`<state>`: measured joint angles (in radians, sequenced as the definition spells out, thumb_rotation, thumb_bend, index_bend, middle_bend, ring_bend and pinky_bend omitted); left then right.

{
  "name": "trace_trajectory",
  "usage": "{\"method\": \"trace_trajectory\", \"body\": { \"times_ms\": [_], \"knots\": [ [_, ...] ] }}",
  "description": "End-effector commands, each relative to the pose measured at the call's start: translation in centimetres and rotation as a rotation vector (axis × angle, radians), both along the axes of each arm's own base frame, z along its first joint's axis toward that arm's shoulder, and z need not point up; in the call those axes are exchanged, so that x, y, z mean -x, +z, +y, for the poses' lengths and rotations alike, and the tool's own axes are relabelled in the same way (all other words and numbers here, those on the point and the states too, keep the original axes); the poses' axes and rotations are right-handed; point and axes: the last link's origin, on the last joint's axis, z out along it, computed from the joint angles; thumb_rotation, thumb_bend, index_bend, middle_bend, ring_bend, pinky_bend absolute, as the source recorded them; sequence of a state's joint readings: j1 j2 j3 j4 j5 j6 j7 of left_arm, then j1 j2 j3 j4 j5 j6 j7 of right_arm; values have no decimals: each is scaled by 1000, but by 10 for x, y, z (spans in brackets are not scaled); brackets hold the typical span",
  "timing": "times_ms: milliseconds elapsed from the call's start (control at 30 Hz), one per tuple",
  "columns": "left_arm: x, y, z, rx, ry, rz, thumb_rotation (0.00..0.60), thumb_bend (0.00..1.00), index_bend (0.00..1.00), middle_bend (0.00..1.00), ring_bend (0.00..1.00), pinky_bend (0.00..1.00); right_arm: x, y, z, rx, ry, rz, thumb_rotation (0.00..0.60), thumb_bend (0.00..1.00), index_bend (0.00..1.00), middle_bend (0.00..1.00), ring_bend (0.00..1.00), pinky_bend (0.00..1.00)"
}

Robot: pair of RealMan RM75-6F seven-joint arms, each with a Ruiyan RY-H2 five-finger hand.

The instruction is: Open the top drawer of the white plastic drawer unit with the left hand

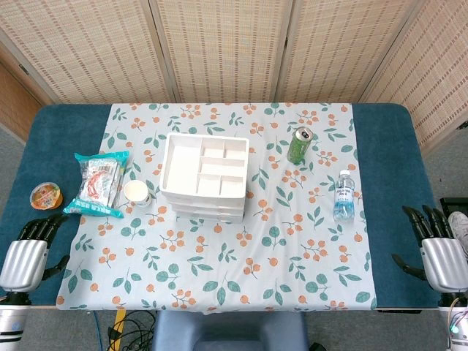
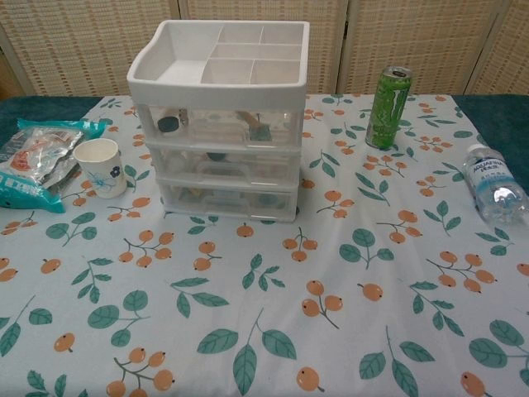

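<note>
The white plastic drawer unit [image 1: 204, 175] [image 2: 221, 116] stands mid-table on the floral cloth, with a divided tray on top and three clear drawers stacked below. Its top drawer [image 2: 219, 124] sits flush with the frame, small items showing through the front. My left hand [image 1: 28, 248] hovers over the table's near left corner, far from the unit, fingers apart and holding nothing. At the near right edge my right hand [image 1: 436, 251] is likewise empty with fingers spread. Neither hand shows in the chest view.
A paper cup [image 1: 137, 192] [image 2: 101, 166] and a snack bag [image 1: 99, 183] [image 2: 33, 161] lie left of the unit, with a jelly cup [image 1: 45, 196] further left. A green can [image 1: 300, 145] [image 2: 388, 107] and a water bottle [image 1: 344, 196] [image 2: 496, 186] are to its right.
</note>
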<state>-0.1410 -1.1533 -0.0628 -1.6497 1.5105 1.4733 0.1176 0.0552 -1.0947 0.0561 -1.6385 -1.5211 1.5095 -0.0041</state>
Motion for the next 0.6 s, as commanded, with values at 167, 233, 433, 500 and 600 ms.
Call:
{"method": "trace_trajectory", "body": {
  "times_ms": [167, 233, 433, 500, 600],
  "knots": [
    [-5, -3, 2, 24, -13, -43, 600, 220, 177, 180, 187, 162, -1, 2, -2, 8, 8, 1, 600, 224, 53, 123, 54, 11],
    [-5, -3, 3, 23, -19, -30, 600, 220, 178, 180, 189, 162, -1, 2, -3, 10, 10, 0, 600, 224, 53, 123, 54, 11],
    [-12, -6, 8, 41, -57, -84, 600, 220, 189, 188, 213, 249, -2, 5, -5, 33, 13, -3, 600, 224, 53, 123, 54, 11],
    [-16, -7, 9, 47, -84, -102, 600, 219, 201, 226, 277, 341, -3, 7, -6, 45, 14, -1, 600, 223, 53, 123, 54, 11],
    [-24, -10, 13, 70, -114, -110, 600, 219, 208, 314, 407, 485, -5, 12, -10, 64, 18, 3, 600, 223, 53, 123, 54, 11]
  ]
}}
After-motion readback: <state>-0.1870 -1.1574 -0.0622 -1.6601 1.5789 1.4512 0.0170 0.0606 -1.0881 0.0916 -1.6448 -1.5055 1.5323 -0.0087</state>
